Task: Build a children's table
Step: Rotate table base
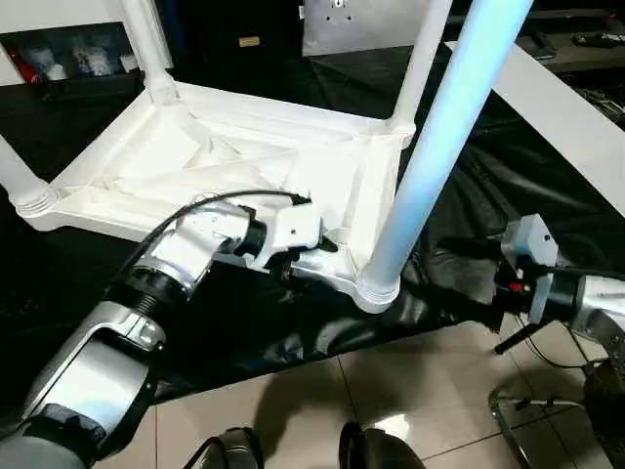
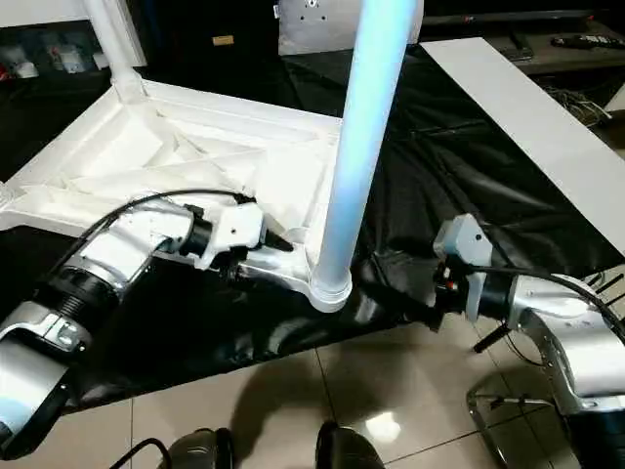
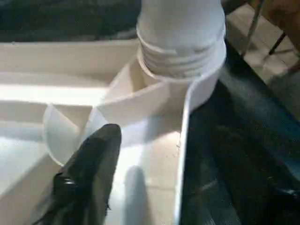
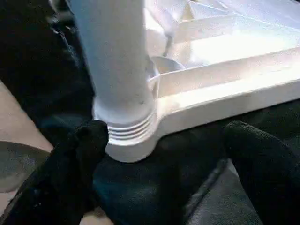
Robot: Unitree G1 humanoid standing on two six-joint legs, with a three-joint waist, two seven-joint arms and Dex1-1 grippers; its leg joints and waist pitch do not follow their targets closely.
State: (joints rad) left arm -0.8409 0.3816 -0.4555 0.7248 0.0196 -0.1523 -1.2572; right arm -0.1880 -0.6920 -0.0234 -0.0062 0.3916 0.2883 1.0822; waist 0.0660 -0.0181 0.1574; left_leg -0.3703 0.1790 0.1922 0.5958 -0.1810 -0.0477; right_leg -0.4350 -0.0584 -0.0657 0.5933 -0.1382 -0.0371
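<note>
A: White table top (image 1: 225, 156) lay upside down on the black cover (image 1: 469, 195), legs (image 1: 439, 147) standing in the corner sockets?
B: Yes. Left gripper (image 1: 305, 256) sat at the near-corner rim, finger spread unreadable. Right gripper (image 4: 164, 154) was spread wide, apart from that leg.

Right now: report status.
Left gripper on tabletop rim by near leg. Right gripper open, off leg. Four legs socketed. Nothing blocking.

The table top (image 1: 244, 156) is all white, and its legs (image 1: 439, 147) are white too. The cover (image 1: 488, 186) under it is black. The floor tiles (image 1: 410, 391) are light beige
</note>
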